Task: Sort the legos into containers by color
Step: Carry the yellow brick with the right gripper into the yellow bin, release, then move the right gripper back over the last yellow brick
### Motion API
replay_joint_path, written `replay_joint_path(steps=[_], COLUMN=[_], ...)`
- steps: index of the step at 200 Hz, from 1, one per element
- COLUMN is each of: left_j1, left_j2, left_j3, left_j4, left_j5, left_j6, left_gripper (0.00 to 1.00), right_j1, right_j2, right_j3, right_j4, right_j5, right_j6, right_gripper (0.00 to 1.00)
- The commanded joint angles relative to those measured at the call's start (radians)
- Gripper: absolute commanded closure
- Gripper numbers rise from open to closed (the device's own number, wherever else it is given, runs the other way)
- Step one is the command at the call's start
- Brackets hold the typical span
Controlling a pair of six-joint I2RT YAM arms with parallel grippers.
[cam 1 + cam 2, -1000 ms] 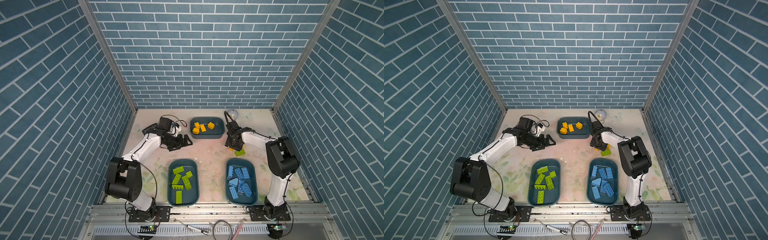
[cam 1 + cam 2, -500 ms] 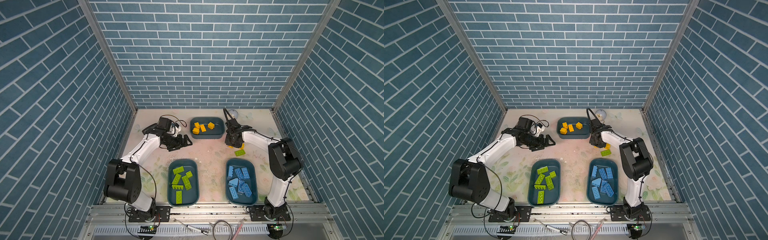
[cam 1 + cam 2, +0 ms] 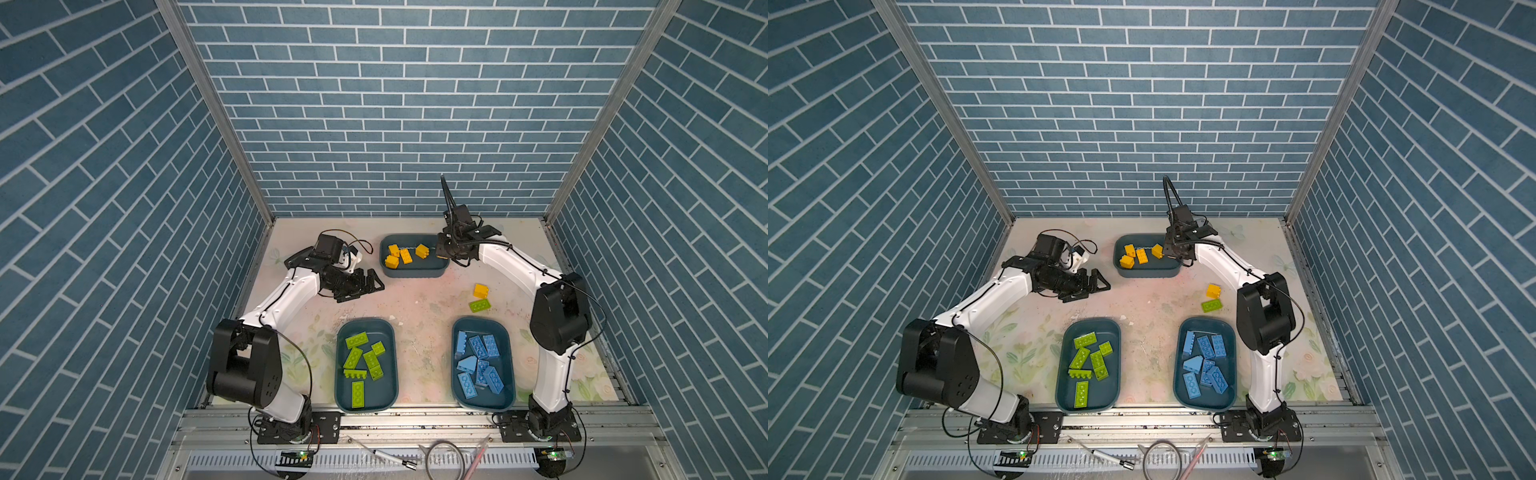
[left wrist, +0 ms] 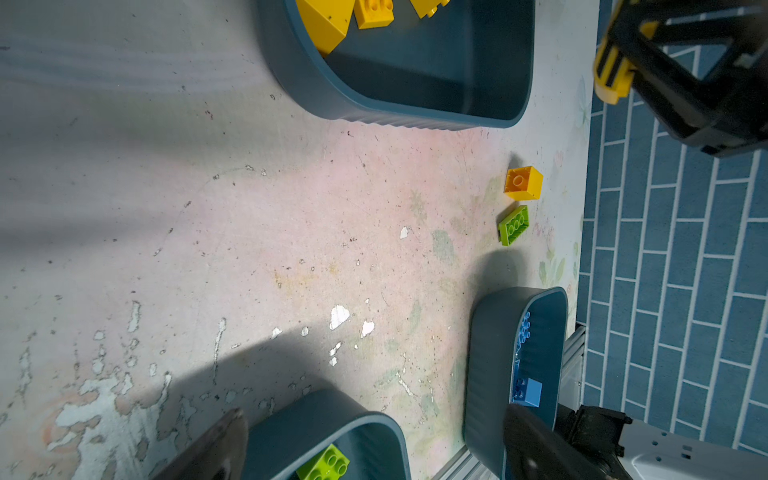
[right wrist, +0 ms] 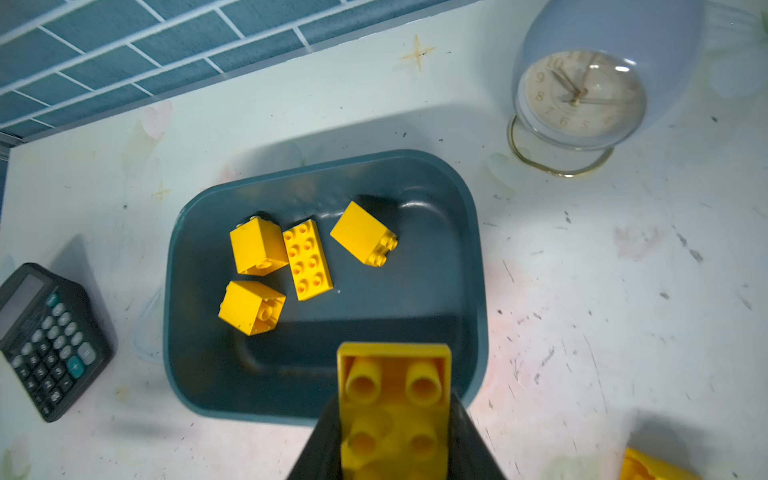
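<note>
At the back of the table, we've got the right gripper clamped on a yellow brick, studs facing the wrist camera. It hangs over the rim at the right end of the far tub. We count four yellow bricks inside that tub, bunched toward its left and middle; the right end is bare.

Left gripper: jaws wide apart, nothing between them, well above the table just left of the far tub, pointing toward the middle.

Two loose pieces lie on the table right of centre, between the far tub and the blue tub: a loose yellow block and a loose green brick. They sit just beside each other, with a small gap showing in the left wrist view.

Near left, the green tub holds about six green bricks. The blue tub holds a pile of blue bricks, some overlapping.

In the right wrist view we also see a calculator beside one end of the far tub and a clock off its opposite corner.
</note>
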Motion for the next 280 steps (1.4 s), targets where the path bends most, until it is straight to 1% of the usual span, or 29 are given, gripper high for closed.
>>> replay_joint_path(steps=[1,34,53,81,96,118,122,147,178,196,227,240,255,274,280], left_j1=[0.003,0.003,0.003,0.003,0.003,0.003,0.004,0.004,0.001,-0.001,-0.008,-0.012,-0.016,-0.019,-0.020], left_j2=[-0.027,-0.025,-0.020,-0.007,0.001,0.010,0.010,0.019,0.033,0.048,0.064,0.069,0.073,0.075,0.072], left_j3=[0.009,0.010,0.015,0.023,0.028,0.036,0.036,0.039,0.040,0.044,0.060,0.060,0.060,0.061,0.060], left_j4=[-0.026,-0.033,-0.034,-0.038,-0.037,-0.035,-0.034,-0.029,-0.017,-0.010,-0.001,0.004,0.009,0.009,0.006], left_j5=[-0.016,-0.021,-0.021,-0.021,-0.019,-0.018,-0.018,-0.012,-0.004,0.002,0.005,0.005,0.005,0.005,0.004], left_j6=[0.004,0.005,0.006,0.009,0.009,0.006,0.006,0.005,0.003,0.004,-0.003,-0.007,-0.008,-0.009,-0.007], left_gripper=[0.03,0.03,0.03,0.03,0.02,0.03,0.02,0.02,0.03,0.02,0.03,0.03,0.03,0.03,0.03], right_j1=[-0.005,-0.010,-0.010,-0.014,-0.022,-0.035,-0.037,-0.051,-0.078,-0.088,-0.140,-0.166,-0.191,-0.211,-0.218], right_j2=[0.113,0.249,0.296,0.301,0.270,0.180,0.131,-0.013,-0.197,-0.272,-0.367,-0.392,-0.394,-0.373,-0.365], right_j3=[0.103,0.243,0.297,0.315,0.296,0.200,0.179,0.028,-0.177,-0.253,-0.391,-0.449,-0.495,-0.529,-0.538], right_j4=[-0.080,-0.152,-0.175,-0.180,-0.177,-0.148,-0.147,-0.159,-0.166,-0.176,-0.178,-0.160,-0.134,-0.094,-0.078], right_j5=[0.006,0.066,0.077,0.070,0.054,0.019,0.012,-0.009,0.009,0.019,0.024,0.009,-0.019,-0.040,-0.042], right_j6=[-0.076,-0.133,-0.158,-0.169,-0.161,-0.149,-0.149,-0.172,-0.143,-0.135,-0.106,-0.092,-0.085,-0.075,-0.083], right_gripper=[0.75,0.69,0.60,0.48,0.46,0.46,0.46,0.45,0.42,0.40,0.39,0.36,0.32,0.31,0.29])
